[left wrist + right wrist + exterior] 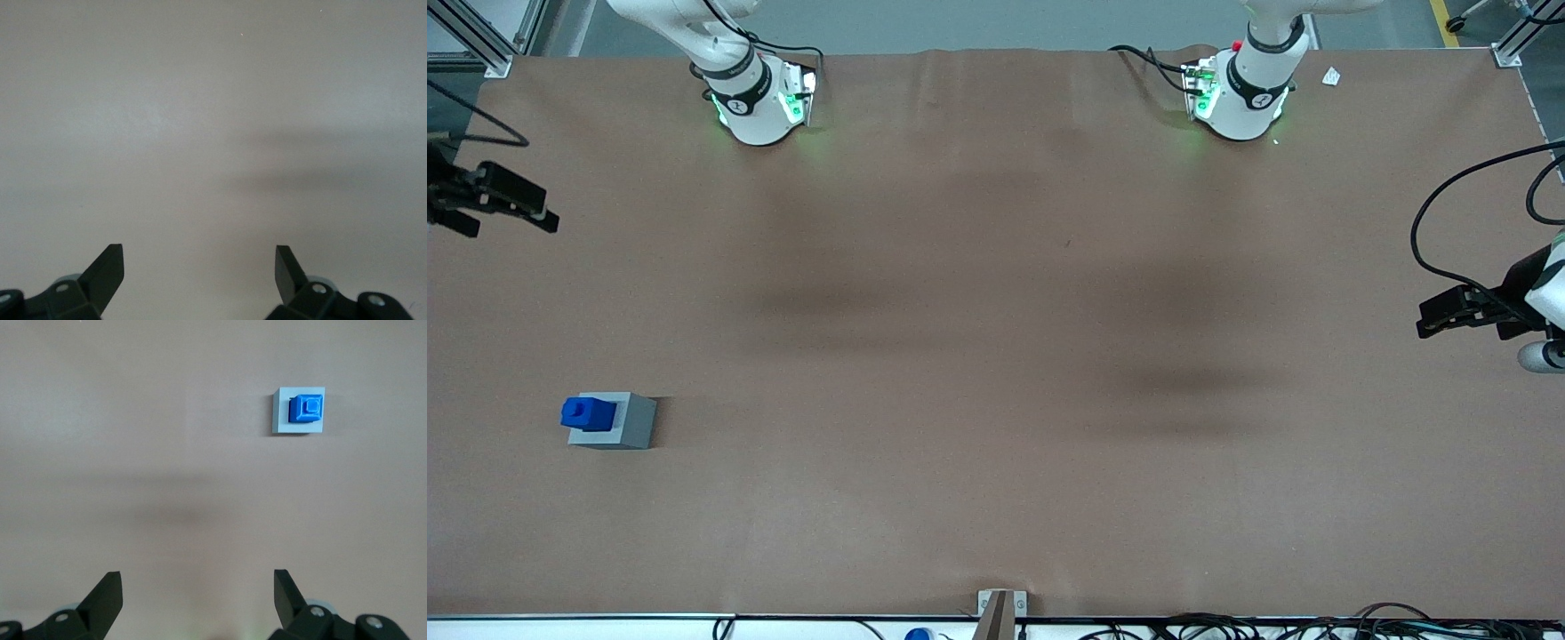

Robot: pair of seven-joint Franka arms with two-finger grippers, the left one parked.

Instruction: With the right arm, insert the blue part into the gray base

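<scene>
Above brown table (996,356), gripper (197,593) hangs wide open, holding nothing.

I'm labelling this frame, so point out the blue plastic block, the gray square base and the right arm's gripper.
Blue plastic block (588,412), front view, its top.
Gray square base (636,424), front view, its side wall.
Right arm's black gripper (197,588), right wrist view, midway between its open fingertips.

right arm drawn back, gripper spread wide

the right arm (734,84) rises from its white base and leaves the front view; its black gripper (547,218) shows at the working arm's end of the table, held above the surface; in the right wrist view the gripper (198,593) holds nothing; its fingers (107,590) stand far apart
</scene>
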